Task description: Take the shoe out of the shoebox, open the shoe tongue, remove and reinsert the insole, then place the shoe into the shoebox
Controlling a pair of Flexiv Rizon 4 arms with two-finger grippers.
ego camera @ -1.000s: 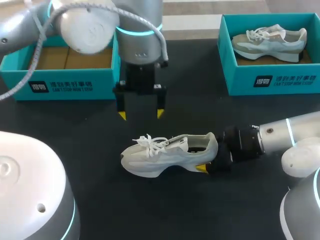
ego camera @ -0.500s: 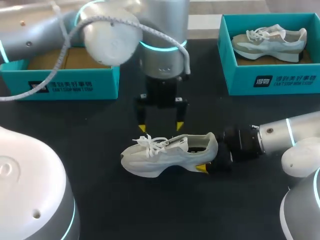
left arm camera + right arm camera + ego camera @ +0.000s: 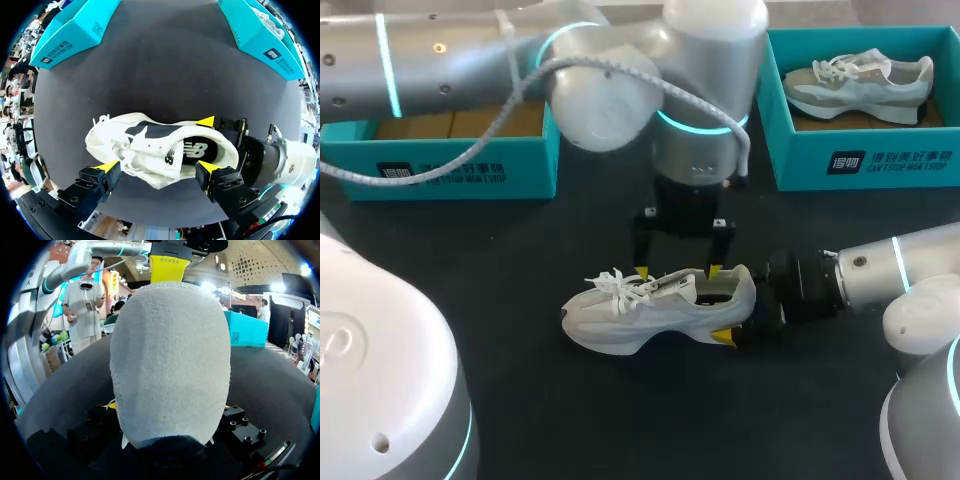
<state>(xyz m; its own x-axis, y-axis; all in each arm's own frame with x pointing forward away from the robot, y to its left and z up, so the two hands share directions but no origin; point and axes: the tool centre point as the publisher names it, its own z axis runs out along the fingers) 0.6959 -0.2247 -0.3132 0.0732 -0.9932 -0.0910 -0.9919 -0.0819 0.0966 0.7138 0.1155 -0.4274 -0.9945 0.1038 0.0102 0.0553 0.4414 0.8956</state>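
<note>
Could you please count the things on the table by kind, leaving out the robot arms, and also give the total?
Shoes: 2 (the white shoe lying on the table, the second shoe inside the right shoebox)
Teal shoeboxes: 2 (the right shoebox and the left shoebox)
Total: 4

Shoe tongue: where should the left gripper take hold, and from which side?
Grip the tongue by its free top edge behind the laces, coming down from above: the shoe sits opening-up, the right gripper holds its heel, and the open left gripper hangs over it.
</note>
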